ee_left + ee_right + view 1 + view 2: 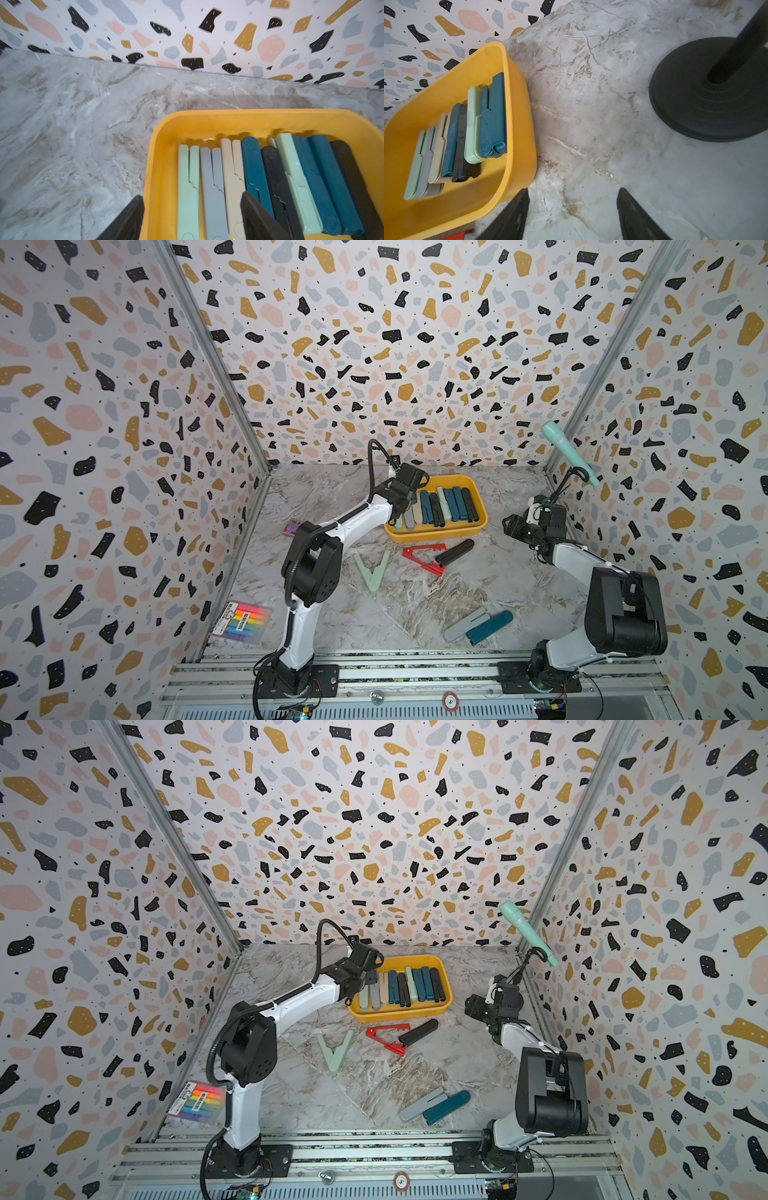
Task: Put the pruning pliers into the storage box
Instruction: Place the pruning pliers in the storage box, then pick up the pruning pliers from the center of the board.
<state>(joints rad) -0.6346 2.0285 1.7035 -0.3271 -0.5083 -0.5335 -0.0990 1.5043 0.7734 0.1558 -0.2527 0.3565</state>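
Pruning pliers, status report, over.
Left claw open, empty, over storage box edge. Right claw open, empty. Five on table: mint pliers, red pliers, black pliers, grey pliers, teal pliers. Microphone stand near right claw.

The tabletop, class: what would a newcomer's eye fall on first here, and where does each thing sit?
First, the yellow storage box toward the back of the marble table, packed with a row of teal, black, mint, grey and beige pruning pliers. Just in front of it lie the red pliers, splayed open beside a closed black pair. The left gripper hangs open over the box's end nearest its own arm.
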